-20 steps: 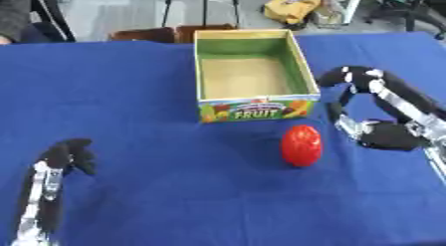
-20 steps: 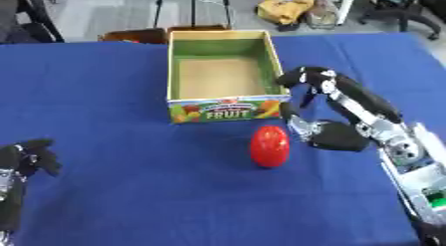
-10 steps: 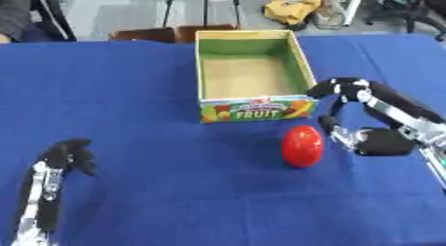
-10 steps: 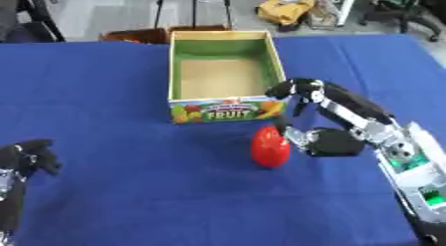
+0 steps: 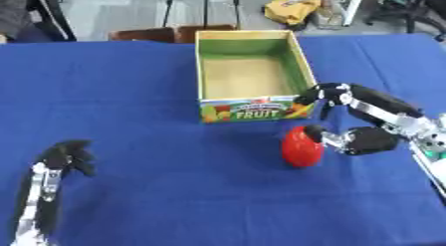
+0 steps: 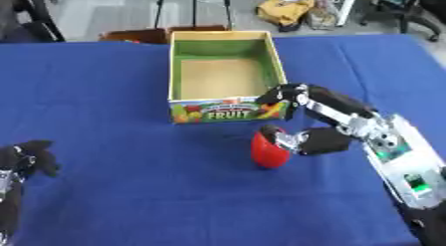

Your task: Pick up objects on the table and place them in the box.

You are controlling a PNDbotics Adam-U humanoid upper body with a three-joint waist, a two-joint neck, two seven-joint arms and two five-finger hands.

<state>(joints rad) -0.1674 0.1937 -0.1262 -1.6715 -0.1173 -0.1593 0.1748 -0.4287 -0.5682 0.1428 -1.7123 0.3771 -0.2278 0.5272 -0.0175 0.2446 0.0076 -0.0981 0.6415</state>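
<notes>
Right hand (image 6: 306,136) has closed in since a second ago: I now see its thumb touching the glossy red rounded fruit-like object (image 6: 269,150), fingers arched wide above it toward the cardboard fruit box with green inner walls (image 6: 221,74), not yet wrapped round. That red object sits on the blue tablecloth (image 5: 148,155) just in front of the box, unmoved. Right eye view shows more of my right forearm; left eye view shows more of the left hand (image 5: 68,155), idle, well left of the box, fingers relaxed.

Contact between right hand (image 5: 353,138) and red object (image 5: 301,147) unclear.
</notes>
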